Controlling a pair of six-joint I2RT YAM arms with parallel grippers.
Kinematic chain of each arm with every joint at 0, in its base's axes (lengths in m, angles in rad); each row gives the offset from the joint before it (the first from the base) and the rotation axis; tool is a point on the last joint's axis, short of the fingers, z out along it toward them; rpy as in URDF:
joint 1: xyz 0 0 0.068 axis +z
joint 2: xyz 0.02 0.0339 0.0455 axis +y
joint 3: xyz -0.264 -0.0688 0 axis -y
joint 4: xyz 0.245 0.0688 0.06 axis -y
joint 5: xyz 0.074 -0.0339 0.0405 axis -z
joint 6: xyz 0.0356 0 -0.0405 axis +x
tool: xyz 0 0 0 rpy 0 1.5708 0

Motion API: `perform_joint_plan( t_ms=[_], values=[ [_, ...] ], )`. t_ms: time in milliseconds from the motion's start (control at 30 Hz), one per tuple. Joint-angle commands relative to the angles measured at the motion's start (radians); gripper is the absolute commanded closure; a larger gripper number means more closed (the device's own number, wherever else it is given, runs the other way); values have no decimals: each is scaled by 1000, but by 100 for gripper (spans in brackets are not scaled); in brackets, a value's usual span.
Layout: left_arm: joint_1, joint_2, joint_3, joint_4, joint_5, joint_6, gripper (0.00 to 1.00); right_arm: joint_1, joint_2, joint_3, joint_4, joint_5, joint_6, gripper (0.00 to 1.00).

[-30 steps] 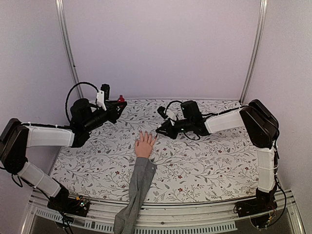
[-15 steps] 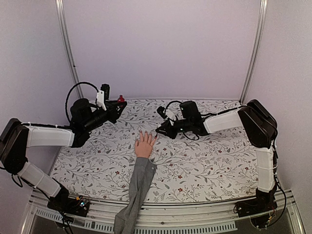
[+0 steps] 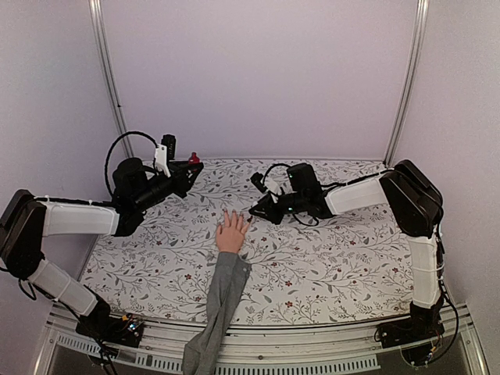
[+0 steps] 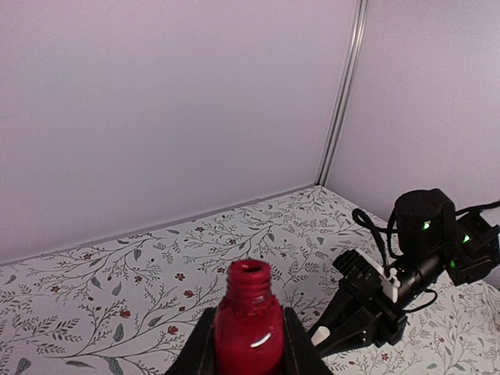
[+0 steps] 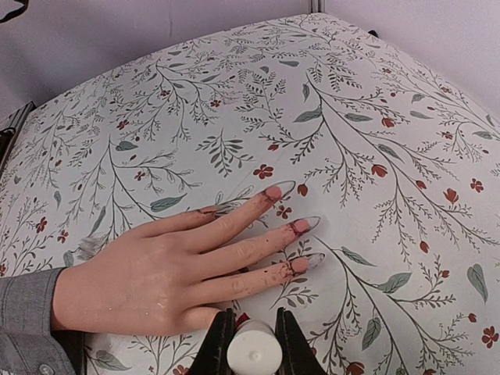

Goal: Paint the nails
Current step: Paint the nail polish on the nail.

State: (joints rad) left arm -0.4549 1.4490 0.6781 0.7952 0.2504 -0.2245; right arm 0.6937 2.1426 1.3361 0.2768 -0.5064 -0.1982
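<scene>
**Right pincer.** The right pincer [image 5: 254,345] is pinching a white cap [image 5: 254,356] between both fingers, its jaws parted only by the cap's width. Whatever is hanging beneath the cap is hidden from view. In the right wrist view the pincer is sitting at 6 o'clock, just beside the lower edge of the mannequin hand [image 5: 168,273]. Whether it is touching the hand cannot be told.

**Task item.** The hand is lying palm down on the floral counter [image 5: 375,101], with its fingers spread and pointing toward 2 to 3 o'clock. The nails [image 5: 306,223] are showing as long, pale tips at the finger ends, up and to the right of the pincer at about 1 o'clock. Red smears are showing on the fingertips just behind them. A grey sleeve [image 5: 22,316] is covering the wrist at 9 o'clock.

**Left pincer.** The left pincer [image 4: 248,348] is clamping a red polish bottle [image 4: 248,312] on both sides. The bottle is standing upright with its neck open and uncapped.

**Layout, overhead view.** The left pincer and bottle are hanging at about 10 o'clock from the hand, well apart from it, near the counter's far left corner. The right pincer is hovering at about 2 o'clock from the hand, near the fingertips. The sleeve is trailing toward 6 o'clock, over the counter's near edge.
</scene>
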Motion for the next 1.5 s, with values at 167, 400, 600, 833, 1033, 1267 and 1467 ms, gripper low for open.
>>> perform_joint_plan(
  t_ms=[167, 400, 600, 833, 1033, 1267, 1467],
  values=[
    [14, 5, 5, 33, -2, 10, 100, 6, -19, 12, -8, 36, 10, 100],
    [14, 4, 3, 35, -3, 11, 100, 5, -41, 0, -4, 56, 4, 100],
    [14, 5, 1, 36, -4, 10, 100, 6, -59, -17, 7, 50, 1, 100],
    [14, 4, 1, 36, -5, 11, 100, 8, -62, -29, 13, 31, -7, 100],
    [14, 5, 1, 36, -6, 11, 100, 22, -60, -32, 13, 29, -22, 100],
    [13, 4, 0, 36, -6, 10, 100, 28, -59, -33, 12, 33, -27, 100],
    [14, 3, -2, 38, -5, 11, 100, 28, -65, -34, 12, 48, -28, 100]
  ],
)
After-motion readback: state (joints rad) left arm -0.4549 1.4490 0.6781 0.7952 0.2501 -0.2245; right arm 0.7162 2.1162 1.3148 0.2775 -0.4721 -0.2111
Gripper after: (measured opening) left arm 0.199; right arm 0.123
